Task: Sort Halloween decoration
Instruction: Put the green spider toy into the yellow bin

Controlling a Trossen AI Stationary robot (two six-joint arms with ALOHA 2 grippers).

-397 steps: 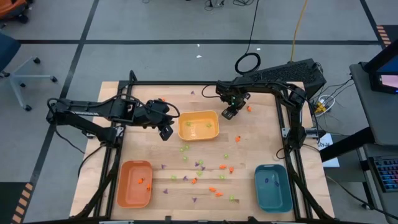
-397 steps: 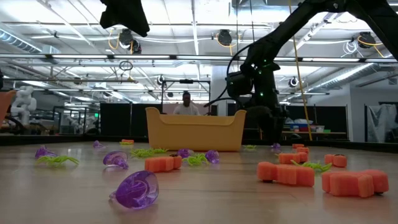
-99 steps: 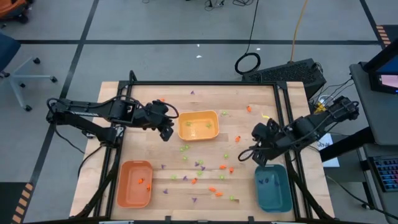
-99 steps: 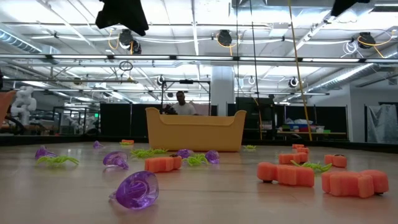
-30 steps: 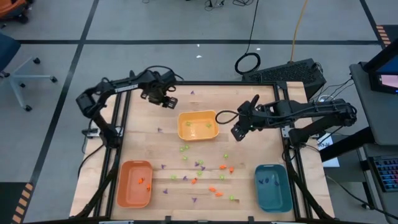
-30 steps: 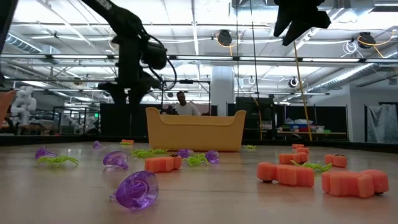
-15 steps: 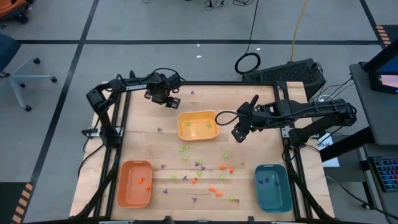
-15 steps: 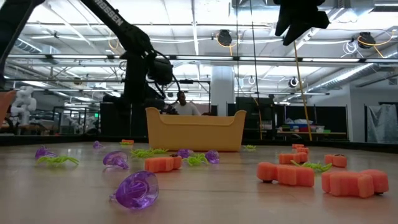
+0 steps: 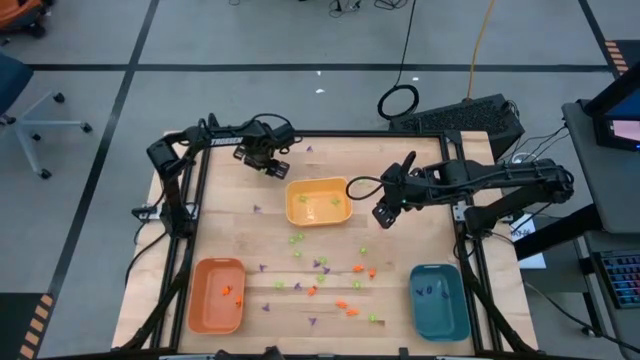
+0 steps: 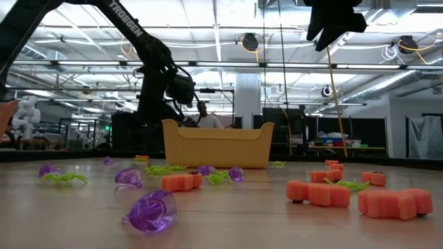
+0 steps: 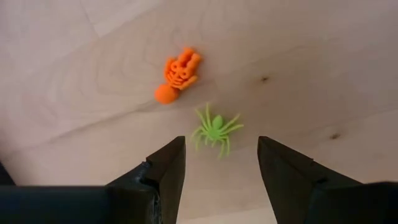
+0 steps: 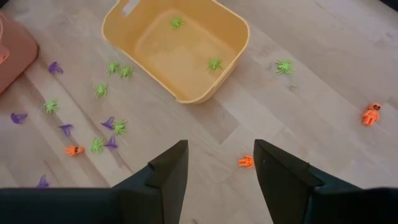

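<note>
One orange skeleton (image 11: pixel 177 73) lies just beside green spider (image 11: pixel 215 129).

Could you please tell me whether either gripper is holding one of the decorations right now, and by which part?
Nothing is held: the left gripper is open above a green spider, and the right gripper is open and empty.
</note>
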